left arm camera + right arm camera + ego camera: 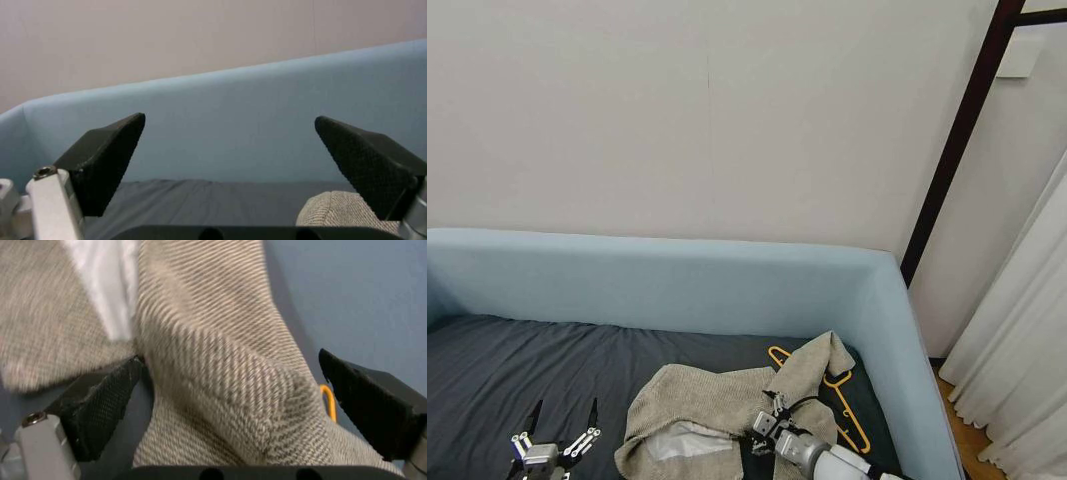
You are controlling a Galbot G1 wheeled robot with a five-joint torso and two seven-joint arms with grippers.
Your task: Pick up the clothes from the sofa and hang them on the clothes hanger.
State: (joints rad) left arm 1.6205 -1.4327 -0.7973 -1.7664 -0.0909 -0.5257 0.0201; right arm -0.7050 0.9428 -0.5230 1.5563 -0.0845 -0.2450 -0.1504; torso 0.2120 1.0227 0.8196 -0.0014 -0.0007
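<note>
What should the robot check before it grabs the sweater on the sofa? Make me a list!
1. Right gripper open: ok, its fingers are spread wide.
2. Sweater between its fingers: ok, a knit fold lies between them.
3. Orange hanger clear of the grip: cannot tell; it lies partly under the sweater, close to one finger.
4. Left gripper out of the way: ok, open above the bare sofa seat, apart from the sweater.
</note>
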